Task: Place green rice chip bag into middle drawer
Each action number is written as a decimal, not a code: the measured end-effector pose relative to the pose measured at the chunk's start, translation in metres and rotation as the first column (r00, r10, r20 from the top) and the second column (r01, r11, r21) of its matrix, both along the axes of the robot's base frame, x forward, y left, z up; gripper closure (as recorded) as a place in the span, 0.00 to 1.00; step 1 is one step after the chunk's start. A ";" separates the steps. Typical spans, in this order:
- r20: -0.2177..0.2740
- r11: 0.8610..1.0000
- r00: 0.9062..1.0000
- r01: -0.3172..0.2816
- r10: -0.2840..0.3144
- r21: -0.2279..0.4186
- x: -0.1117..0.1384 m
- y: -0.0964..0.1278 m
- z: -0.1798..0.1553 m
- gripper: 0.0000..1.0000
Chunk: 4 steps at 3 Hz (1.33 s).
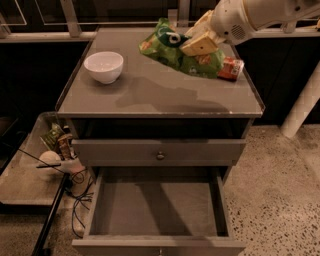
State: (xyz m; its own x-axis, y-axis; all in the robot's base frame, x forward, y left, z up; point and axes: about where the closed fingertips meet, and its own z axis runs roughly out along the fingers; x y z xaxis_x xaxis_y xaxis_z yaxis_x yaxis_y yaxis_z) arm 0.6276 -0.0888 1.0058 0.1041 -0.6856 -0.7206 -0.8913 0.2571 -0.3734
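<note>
Crinkly glossy green rice chip bag [172,52] — smooth plastic hand [199,43] above tabletop [150,95]; middle drawer [155,207] matt.

Arm [260,15] at upper right, tool [200,44] gripping bag [167,50].

The green rice chip bag [167,51], crinkly with a dark round logo, hangs tilted above the cabinet top at 12 o'clock, sloping down toward 4 o'clock. The gripper [200,44] pinches its upper edge. The middle drawer [157,210], shallow and grey, stands pulled open at 6 o'clock.

Dim overhead light, pincer [198,44] holding bag [167,52] above tabletop [100,100], soft shadow
</note>
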 end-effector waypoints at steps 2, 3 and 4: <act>0.030 0.986 0.986 0.167 -0.166 -0.021 -0.092 -0.022 0.015 1.00; 0.030 0.949 0.949 0.314 -0.314 -0.007 -0.134 -0.027 0.010 1.00; -0.004 0.924 0.924 0.382 -0.382 0.012 -0.164 -0.022 -0.032 1.00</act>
